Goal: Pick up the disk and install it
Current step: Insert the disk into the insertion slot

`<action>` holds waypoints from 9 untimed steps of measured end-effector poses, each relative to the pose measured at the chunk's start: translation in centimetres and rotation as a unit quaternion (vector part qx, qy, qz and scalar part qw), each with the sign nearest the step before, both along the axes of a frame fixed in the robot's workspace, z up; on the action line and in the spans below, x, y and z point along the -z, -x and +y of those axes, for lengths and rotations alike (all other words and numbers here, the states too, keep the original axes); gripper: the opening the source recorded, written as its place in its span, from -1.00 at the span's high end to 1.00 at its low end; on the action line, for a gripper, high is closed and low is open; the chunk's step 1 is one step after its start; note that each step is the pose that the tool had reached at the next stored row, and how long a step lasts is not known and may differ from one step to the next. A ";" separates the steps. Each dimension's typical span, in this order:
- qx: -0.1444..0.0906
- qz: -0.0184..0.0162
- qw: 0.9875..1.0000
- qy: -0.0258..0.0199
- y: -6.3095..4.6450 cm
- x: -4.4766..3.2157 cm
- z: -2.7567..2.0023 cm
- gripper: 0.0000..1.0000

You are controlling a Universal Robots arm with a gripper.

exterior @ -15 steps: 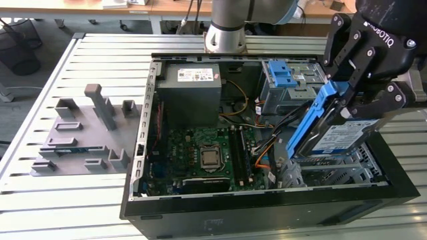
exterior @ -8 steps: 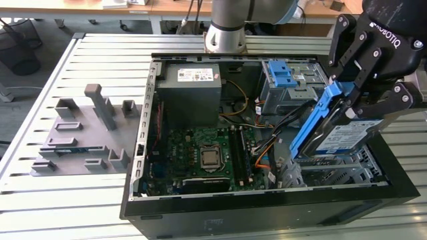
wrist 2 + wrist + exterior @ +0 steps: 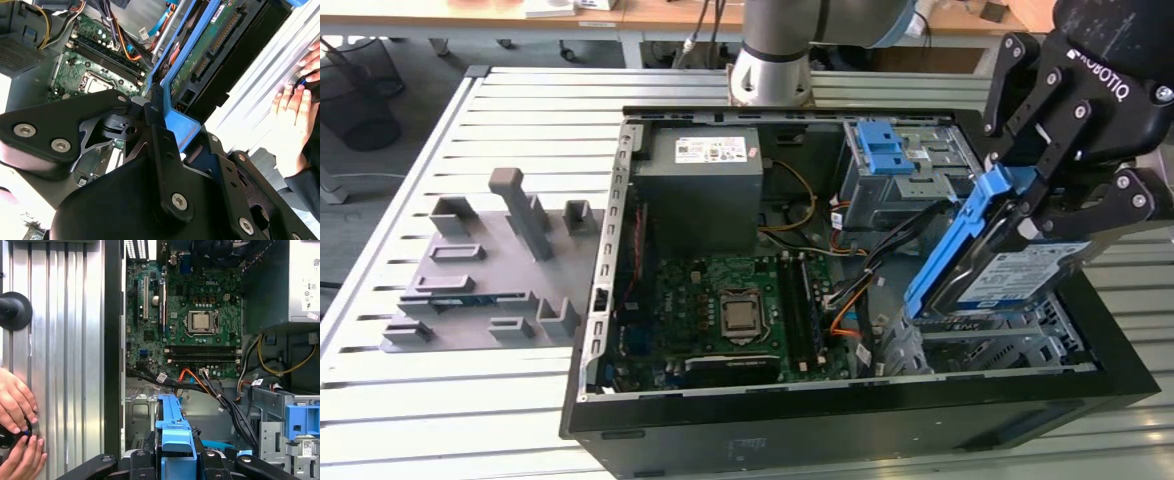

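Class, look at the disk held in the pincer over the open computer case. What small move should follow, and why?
Probably ease the disk down along its own tilt. The pincer grips its upper end, and its lower edge is at the top of the grey metal bay, with most of the disk standing above it, not yet seated.

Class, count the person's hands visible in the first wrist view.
2: one hand and the other hand, close together over the slatted table beside the computer case, fingers on a small dark object. Both run out of frame.

The disk (image 3: 1007, 278) looks metallic (blue plastic frame).
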State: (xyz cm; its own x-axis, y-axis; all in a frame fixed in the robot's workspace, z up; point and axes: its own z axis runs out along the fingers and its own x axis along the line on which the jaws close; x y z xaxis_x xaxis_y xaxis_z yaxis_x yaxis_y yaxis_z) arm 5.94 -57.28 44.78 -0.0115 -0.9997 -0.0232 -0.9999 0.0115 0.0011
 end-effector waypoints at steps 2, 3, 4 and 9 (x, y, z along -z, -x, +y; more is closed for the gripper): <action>0.000 0.000 1.000 0.000 -0.2 0.08 0.00 0.27; 0.000 0.000 1.000 0.000 -0.3 0.12 0.00 0.27; 0.000 0.000 1.000 0.000 -0.4 0.16 0.00 0.27; 0.000 0.000 1.000 0.000 -0.7 0.45 0.00 0.27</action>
State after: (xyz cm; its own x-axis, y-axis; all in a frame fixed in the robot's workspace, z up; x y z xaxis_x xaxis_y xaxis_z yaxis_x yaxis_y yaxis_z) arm 6.65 -57.28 44.33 -0.0106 -0.9997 -0.0231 -0.9999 0.0105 0.0011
